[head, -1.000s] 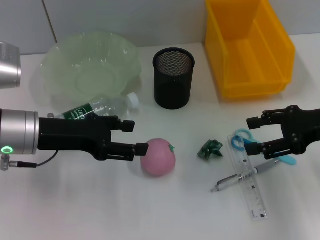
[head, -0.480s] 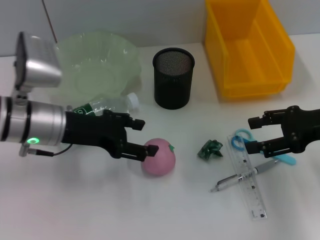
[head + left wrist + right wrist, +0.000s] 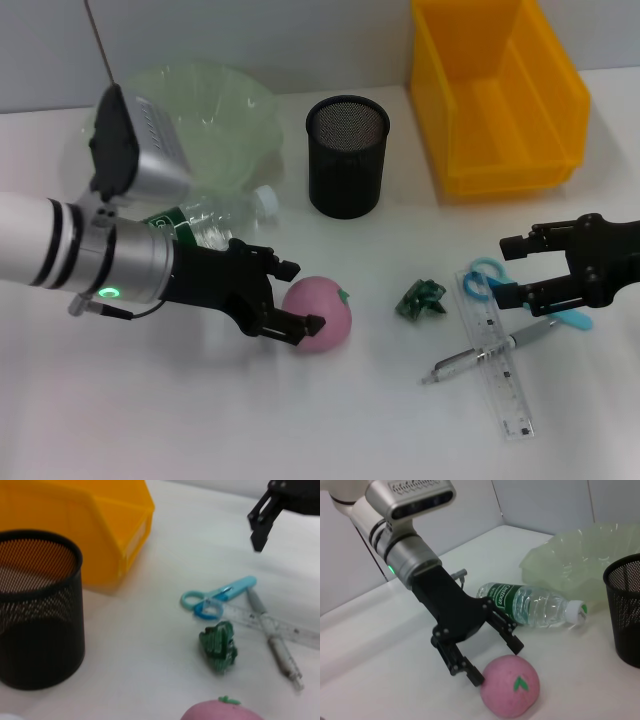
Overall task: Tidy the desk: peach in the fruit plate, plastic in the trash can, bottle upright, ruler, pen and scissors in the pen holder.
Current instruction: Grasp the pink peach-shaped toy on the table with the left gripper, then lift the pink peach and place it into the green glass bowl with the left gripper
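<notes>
Peach (image 3: 320, 312) not yet between left hand (image 3: 294, 298) fingers

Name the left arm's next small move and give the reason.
Probably ease the left gripper forward until the peach sits between its jaws, then close. The jaws are open and straddle only the peach's near edge, which rests on the table. The right gripper hovers open above the scissors.

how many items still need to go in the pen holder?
3: scissors, ruler and pen, overlapping on the table near the right claw. Pen holder's inside isn't fully visible.
</notes>
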Robot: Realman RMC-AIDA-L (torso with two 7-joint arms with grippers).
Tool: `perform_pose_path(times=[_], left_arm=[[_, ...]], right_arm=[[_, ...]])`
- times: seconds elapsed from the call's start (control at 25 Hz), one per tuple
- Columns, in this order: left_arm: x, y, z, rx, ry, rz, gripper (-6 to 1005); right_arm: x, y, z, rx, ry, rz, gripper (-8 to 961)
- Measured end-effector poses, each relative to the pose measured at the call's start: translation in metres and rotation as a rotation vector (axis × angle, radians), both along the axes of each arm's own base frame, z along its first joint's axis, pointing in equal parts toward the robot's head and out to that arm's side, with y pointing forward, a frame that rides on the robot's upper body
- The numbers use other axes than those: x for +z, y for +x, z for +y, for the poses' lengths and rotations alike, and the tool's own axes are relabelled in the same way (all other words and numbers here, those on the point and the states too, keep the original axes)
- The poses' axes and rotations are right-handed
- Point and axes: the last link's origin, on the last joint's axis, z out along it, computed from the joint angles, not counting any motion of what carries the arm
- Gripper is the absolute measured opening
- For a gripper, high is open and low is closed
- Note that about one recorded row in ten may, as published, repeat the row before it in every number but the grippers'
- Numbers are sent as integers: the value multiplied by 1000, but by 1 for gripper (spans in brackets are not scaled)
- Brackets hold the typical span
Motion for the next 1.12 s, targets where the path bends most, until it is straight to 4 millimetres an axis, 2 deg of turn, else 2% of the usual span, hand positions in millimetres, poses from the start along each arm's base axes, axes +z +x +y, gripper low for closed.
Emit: perform_pose_path(times=[0.32,0.84,1.04,1.08,1.12], left_arm=[[-14,-4,-1,-2,4,55,764],[-12,-1,2,71,3,32,728],[-9,0,1,76,-6,14,546],[3,4,1,101,-14,-65,509],[3,4,1,101,-14,-65,483]], right_arm=[[0,-1,1,2,-1,0,811],[0,-2,1,6,-2,1,811],[0,-2,1,5,0,1,811],[0,-2,1,5,0,1,811],[0,-2,1,5,0,1,811]])
